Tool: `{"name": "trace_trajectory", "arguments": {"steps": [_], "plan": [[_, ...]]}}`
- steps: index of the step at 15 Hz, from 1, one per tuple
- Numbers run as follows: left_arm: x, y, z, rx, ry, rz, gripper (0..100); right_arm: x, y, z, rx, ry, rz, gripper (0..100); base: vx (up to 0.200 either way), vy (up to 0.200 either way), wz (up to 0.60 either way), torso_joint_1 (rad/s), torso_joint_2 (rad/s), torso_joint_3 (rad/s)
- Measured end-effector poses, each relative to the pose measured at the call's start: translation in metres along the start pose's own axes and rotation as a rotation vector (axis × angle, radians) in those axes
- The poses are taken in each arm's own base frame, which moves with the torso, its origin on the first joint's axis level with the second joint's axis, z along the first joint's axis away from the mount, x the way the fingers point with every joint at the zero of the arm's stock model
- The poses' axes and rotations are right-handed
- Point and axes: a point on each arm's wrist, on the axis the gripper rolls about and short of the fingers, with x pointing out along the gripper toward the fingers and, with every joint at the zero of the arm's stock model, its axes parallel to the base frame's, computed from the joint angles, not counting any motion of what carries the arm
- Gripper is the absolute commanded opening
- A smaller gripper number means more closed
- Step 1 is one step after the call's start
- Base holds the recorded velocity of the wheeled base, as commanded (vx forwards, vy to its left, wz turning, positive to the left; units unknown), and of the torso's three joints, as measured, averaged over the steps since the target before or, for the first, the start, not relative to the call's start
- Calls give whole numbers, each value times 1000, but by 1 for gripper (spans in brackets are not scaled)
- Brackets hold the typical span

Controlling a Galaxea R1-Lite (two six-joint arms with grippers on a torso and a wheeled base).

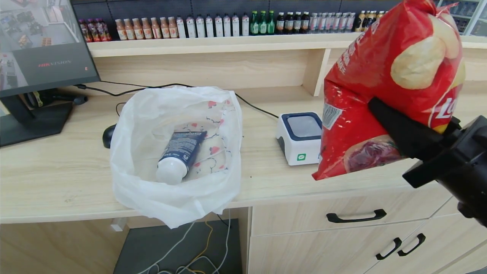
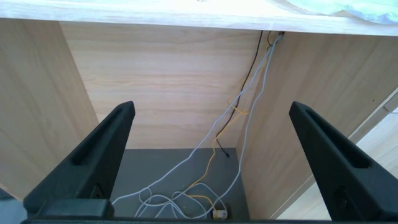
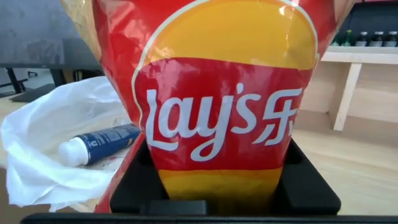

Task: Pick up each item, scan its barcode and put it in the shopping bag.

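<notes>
Left wrist view: my left pincer point(image 2: 211, 109) is spread wide and holds nothing. It sits low, facing the cable recess under the counter point(image 2: 124, 9); I'd guess that's to stay clear of the work.

Head view, left to right:
- Shopping bag point(image 1: 129, 125) is on the counter's front edge with its mouth open upward and its lip sagging over the edge, so a drop from above should land inside.
- A blue tube point(image 1: 182, 152) lies in it, white cap pointing to 7 o'clock.
- Scanner point(image 1: 300, 139) is at 3 o'clock of the bag, near but apart, window facing up.
- At 3 o'clock of the scanner is the chips bag point(image 1: 392, 76), in the air and tilted, its top toward 1 o'clock. My right pincer point(image 1: 403, 133) is clamped across its lower half.
- Barcode point(image 1: 331, 115) is on the edge nearest the scanner but faces me, not the window.

Judgement: this is the scan step, not yet done. The chips bag needs to shift toward 9 o'clock and roll barcode-down over the window. It's puffy and slick, so it could slip in the grip.
</notes>
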Motion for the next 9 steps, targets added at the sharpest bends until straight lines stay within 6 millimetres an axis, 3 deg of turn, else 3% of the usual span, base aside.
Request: {"name": "trace_trajectory", "arguments": {"steps": [3,7,9], "plan": [[0,0,0,0,0,0,100,16,-9,-10,-42,-7,-47,0,0,0,0,0,0,0],[0,0,0,0,0,-1,100,31,-13,-16,-34,-3,-66,0,-200,0,0,4,-1,6],[0,0,0,1,0,0,100,34,-17,-19,-36,1,-85,0,0,0,0,0,0,0]]}}
